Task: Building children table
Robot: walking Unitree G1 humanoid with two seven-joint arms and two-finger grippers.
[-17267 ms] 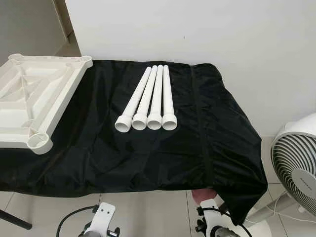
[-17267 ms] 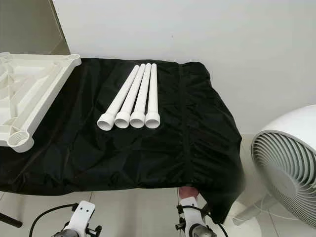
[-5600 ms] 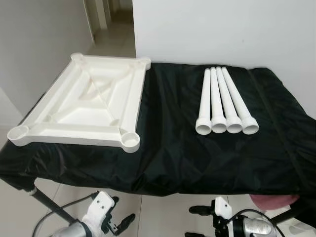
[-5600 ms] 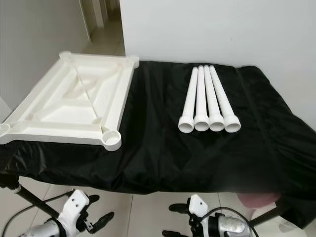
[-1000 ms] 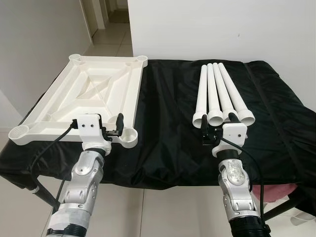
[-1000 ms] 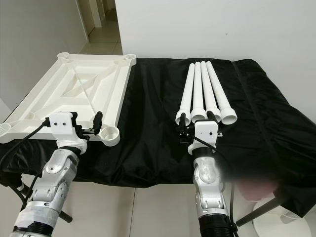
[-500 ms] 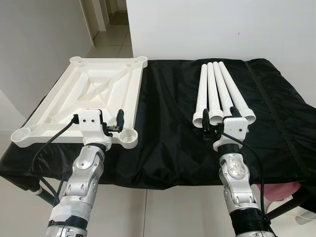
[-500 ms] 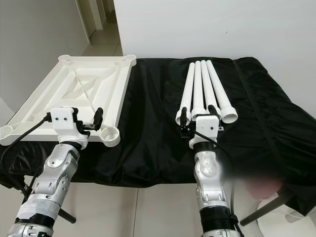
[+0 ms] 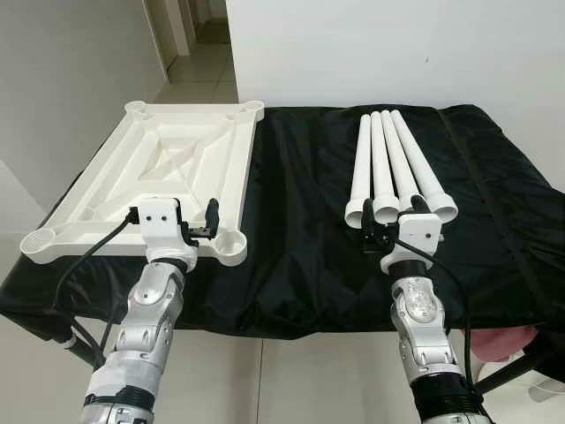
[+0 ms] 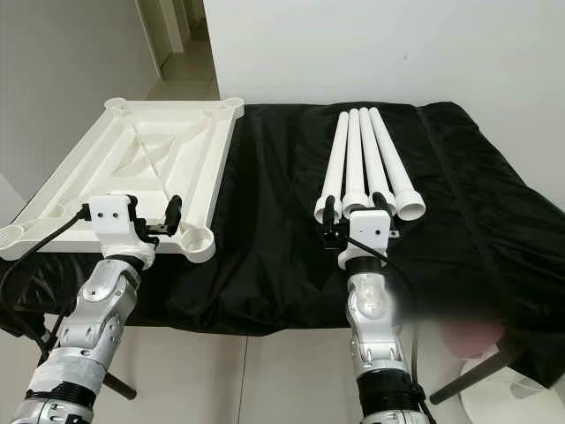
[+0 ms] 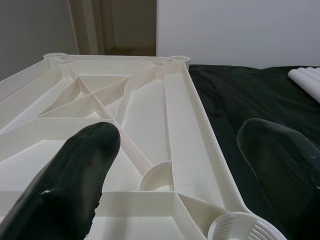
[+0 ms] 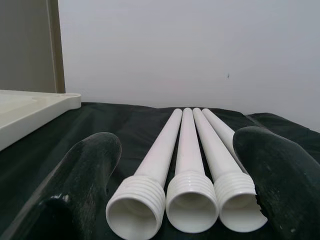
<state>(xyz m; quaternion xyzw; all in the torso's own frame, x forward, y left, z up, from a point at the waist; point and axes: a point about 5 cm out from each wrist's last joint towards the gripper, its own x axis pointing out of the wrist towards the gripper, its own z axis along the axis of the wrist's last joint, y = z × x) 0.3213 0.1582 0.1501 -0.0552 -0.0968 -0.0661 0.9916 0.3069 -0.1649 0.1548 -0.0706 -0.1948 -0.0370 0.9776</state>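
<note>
facing a table covered by a black cloth (image 9: 300,238), which hangs over the front edge. on its left half lies the white tabletop (image 9: 168,168), turned underside up, ribs and four round corner sockets showing; its left corners overhang the cloth's edge. on the right half lie four white legs (image 9: 393,168) side by side, touching, threaded ends toward me, fanning slightly apart at the near end.

my left gripper (image 9: 190,231) is raised over the near edge of the tabletop, just beside the near right socket (image 9: 231,246). in the left wrist view its fingers (image 11: 75,175) are spread wide with nothing between them, the socket's threaded rim (image 11: 242,230) below.

my right gripper (image 10: 353,216) sits at the near ends of the legs. in the right wrist view its fingers (image 12: 85,175) stand apart, released, flanking three threaded leg ends (image 12: 190,200) without touching them. the fourth leg runs behind the right-hand finger.
</note>
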